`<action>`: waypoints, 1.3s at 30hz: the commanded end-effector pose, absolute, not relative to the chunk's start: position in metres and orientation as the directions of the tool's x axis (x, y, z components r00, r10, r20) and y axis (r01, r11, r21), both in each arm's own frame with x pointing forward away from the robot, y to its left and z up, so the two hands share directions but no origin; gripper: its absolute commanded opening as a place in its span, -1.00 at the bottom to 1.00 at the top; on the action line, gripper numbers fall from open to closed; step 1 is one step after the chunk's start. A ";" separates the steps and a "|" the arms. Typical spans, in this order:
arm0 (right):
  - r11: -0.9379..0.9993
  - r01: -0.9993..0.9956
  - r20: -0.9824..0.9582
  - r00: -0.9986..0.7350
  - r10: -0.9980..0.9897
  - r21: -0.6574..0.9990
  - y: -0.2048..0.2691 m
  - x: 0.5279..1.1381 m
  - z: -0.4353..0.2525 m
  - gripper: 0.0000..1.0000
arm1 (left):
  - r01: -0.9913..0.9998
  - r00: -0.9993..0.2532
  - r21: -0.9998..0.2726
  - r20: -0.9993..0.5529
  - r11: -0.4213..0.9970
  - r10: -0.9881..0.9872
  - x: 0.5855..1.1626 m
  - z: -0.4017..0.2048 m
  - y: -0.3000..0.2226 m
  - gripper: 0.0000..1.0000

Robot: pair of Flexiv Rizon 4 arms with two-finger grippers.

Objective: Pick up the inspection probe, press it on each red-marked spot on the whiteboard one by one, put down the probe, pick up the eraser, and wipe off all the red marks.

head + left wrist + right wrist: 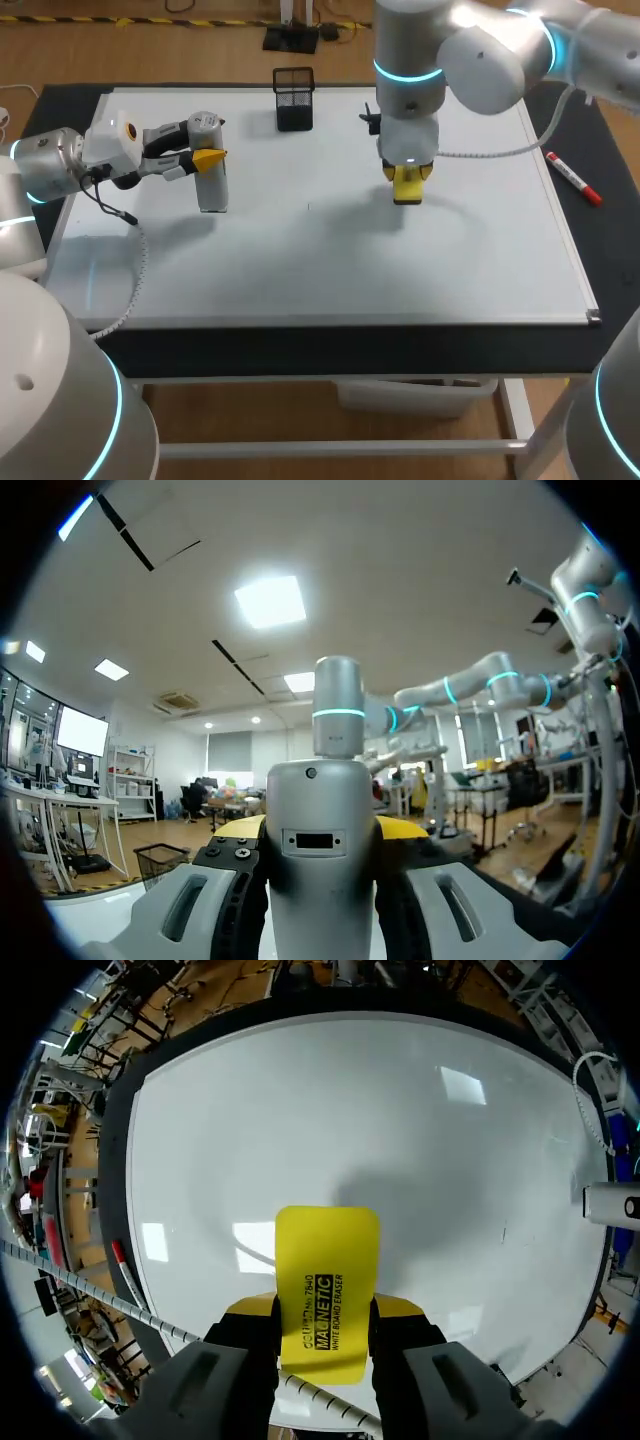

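My left gripper (205, 158) hovers over the left part of the whiteboard (350, 270), shut on the silver inspection probe (212, 188), which stands upright between its fingers. In the left wrist view the probe (320, 860) rises between the yellow tips of that gripper (320, 828). My right gripper (408, 183) hangs over the board's middle right, shut on the yellow eraser (407, 188). The right wrist view shows the eraser (327, 1260) clamped in the gripper (325, 1310), just above the whiteboard (350, 1110). I see no red marks on the board.
A black mesh pen holder (294, 97) stands at the whiteboard's far edge. A red marker (572, 177) lies on the dark table to the right of the board. A coiled cable (140, 260) trails from my left arm over the board's left side.
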State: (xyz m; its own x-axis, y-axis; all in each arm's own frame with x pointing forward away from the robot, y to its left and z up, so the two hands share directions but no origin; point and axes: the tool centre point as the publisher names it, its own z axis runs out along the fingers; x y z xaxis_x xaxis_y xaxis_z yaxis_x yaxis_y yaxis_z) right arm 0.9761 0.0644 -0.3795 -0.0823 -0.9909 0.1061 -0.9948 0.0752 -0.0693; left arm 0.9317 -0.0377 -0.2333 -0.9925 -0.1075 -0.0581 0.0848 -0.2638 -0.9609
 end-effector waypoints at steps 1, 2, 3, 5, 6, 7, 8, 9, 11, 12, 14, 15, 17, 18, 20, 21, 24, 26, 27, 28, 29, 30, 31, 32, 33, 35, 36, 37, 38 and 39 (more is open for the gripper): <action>0.071 -0.997 0.127 -0.076 -0.989 -0.043 0.068 1.004 -0.382 -1.00 | 0.087 -0.992 -0.960 -0.060 -0.265 -0.109 0.932 -0.233 -0.038 -1.00; 0.069 -0.997 0.120 -0.074 -0.990 -0.040 0.067 1.009 -0.382 -1.00 | 0.087 -0.992 -0.960 -0.060 -0.265 -0.109 0.932 -0.233 -0.038 -1.00; 0.070 -0.997 0.121 -0.074 -0.990 -0.040 0.068 1.014 -0.383 -1.00 | 0.087 -0.992 -0.960 -0.060 -0.265 -0.109 0.932 -0.233 -0.038 -1.00; 0.066 -0.997 0.116 -0.070 -0.991 -0.037 0.068 1.025 -0.385 -1.00 | 0.087 -0.992 -0.960 -0.060 -0.265 -0.109 0.932 -0.233 -0.038 -1.00; 0.066 -0.997 0.116 -0.070 -0.991 -0.036 0.069 1.030 -0.386 -1.00 | 0.087 -0.992 -0.960 -0.060 -0.265 -0.109 0.932 -0.233 -0.038 -1.00; 0.066 -0.997 0.116 -0.069 -0.991 -0.035 0.070 1.034 -0.387 -1.00 | 0.087 -0.992 -0.960 -0.060 -0.265 -0.109 0.932 -0.233 -0.038 -1.00; 0.064 -0.997 0.116 -0.067 -0.991 -0.033 0.071 1.039 -0.389 -1.00 | 0.087 -0.992 -0.960 -0.060 -0.265 -0.109 0.932 -0.233 -0.038 -1.00; 0.060 -0.998 0.114 -0.063 -0.991 -0.031 0.072 1.043 -0.390 -1.00 | 0.087 -0.992 -0.960 -0.060 -0.265 -0.109 0.932 -0.233 -0.038 -1.00; 0.055 -0.998 0.111 -0.057 -0.992 -0.027 0.074 1.051 -0.393 -1.00 | 0.087 -0.992 -0.960 -0.060 -0.265 -0.109 0.932 -0.233 -0.038 -1.00; 0.053 -0.998 0.108 -0.055 -0.993 -0.024 0.075 1.056 -0.394 -1.00 | 0.087 -0.992 -0.960 -0.060 -0.265 -0.109 0.932 -0.233 -0.038 -1.00; 0.051 -0.999 0.101 -0.052 -0.993 -0.017 0.074 1.064 -0.397 -1.00 | 0.087 -0.992 -0.960 -0.060 -0.265 -0.109 0.932 -0.233 -0.038 -1.00; 0.045 -0.999 0.103 -0.047 -0.994 -0.015 0.075 1.068 -0.398 -1.00 | 0.087 -0.992 -0.960 -0.060 -0.265 -0.109 0.932 -0.233 -0.038 -1.00; 0.043 -0.999 0.097 -0.044 -0.994 -0.011 0.074 1.075 -0.401 -1.00 | 0.087 -0.992 -0.960 -0.060 -0.265 -0.109 0.932 -0.233 -0.038 -1.00; 0.044 -0.999 0.096 -0.044 -0.994 -0.010 0.073 1.078 -0.402 -1.00 | 0.087 -0.992 -0.960 -0.060 -0.265 -0.109 0.932 -0.233 -0.038 -1.00; 0.043 -0.999 0.095 -0.044 -0.995 -0.010 0.072 1.084 -0.403 -1.00 | 0.087 -0.992 -0.960 -0.060 -0.265 -0.109 0.932 -0.233 -0.038 -1.00; 0.043 -0.999 0.094 -0.044 -0.995 -0.009 0.071 1.087 -0.404 -1.00 | 0.087 -0.992 -0.960 -0.060 -0.265 -0.109 0.932 -0.233 -0.038 -1.00; 0.047 -0.999 0.086 -0.047 -0.995 -0.002 0.069 1.093 -0.407 -1.00 | 0.087 -0.992 -0.960 -0.060 -0.265 -0.109 0.932 -0.233 -0.038 -1.00; 0.048 -0.999 0.087 -0.048 -0.995 0.000 0.069 1.095 -0.409 -1.00 | 0.087 -0.992 -0.960 -0.060 -0.265 -0.109 0.932 -0.233 -0.038 -1.00; 0.048 -0.999 0.085 -0.048 -0.995 0.000 0.068 1.097 -0.409 -1.00 | 0.087 -0.992 -0.960 -0.060 -0.265 -0.109 0.932 -0.233 -0.038 -1.00; 0.048 -0.999 0.083 -0.048 -0.995 0.000 0.068 1.098 -0.410 -1.00 | 0.087 -0.992 -0.960 -0.060 -0.265 -0.109 0.932 -0.233 -0.038 -1.00; 0.047 -0.999 0.082 -0.047 -0.996 0.000 0.068 1.099 -0.411 -1.00 | 0.087 -0.992 -0.960 -0.060 -0.265 -0.109 0.932 -0.233 -0.038 -1.00; 0.046 -0.999 0.081 -0.046 -0.996 0.000 0.068 1.100 -0.411 -1.00 | 0.087 -0.992 -0.960 -0.060 -0.265 -0.109 0.932 -0.233 -0.038 -1.00; 0.045 -0.999 0.081 -0.045 -0.996 0.000 0.068 1.102 -0.413 -1.00 | 0.087 -0.992 -0.960 -0.060 -0.265 -0.109 0.932 -0.233 -0.038 -1.00; 0.044 -0.999 0.081 -0.044 -0.996 0.001 0.067 1.103 -0.414 -1.00 | 0.087 -0.992 -0.960 -0.060 -0.265 -0.109 0.932 -0.233 -0.038 -1.00; 0.044 -0.999 0.081 -0.044 -0.996 0.002 0.067 1.104 -0.414 -1.00 | 0.087 -0.992 -0.960 -0.060 -0.265 -0.109 0.932 -0.233 -0.038 -1.00; 0.041 -0.999 0.083 -0.041 -0.996 0.004 0.066 1.106 -0.416 -1.00 | 0.087 -0.992 -0.960 -0.060 -0.265 -0.109 0.932 -0.233 -0.038 -1.00; 0.040 -0.999 0.085 -0.040 -0.996 0.007 0.066 1.106 -0.416 -1.00 | 0.087 -0.992 -0.960 -0.060 -0.265 -0.109 0.932 -0.233 -0.038 -1.00; 0.040 -0.999 0.086 -0.039 -0.996 0.008 0.066 1.107 -0.417 -1.00 | 0.087 -0.992 -0.960 -0.060 -0.265 -0.109 0.932 -0.233 -0.038 -1.00; 0.040 -0.999 0.086 -0.039 -0.996 0.009 0.066 1.107 -0.417 -1.00 | 0.087 -0.992 -0.960 -0.060 -0.265 -0.109 0.932 -0.233 -0.038 -1.00; 0.041 -0.999 0.085 -0.040 -0.996 0.010 0.065 1.107 -0.418 -1.00 | 0.087 -0.992 -0.960 -0.060 -0.265 -0.109 0.932 -0.233 -0.038 -1.00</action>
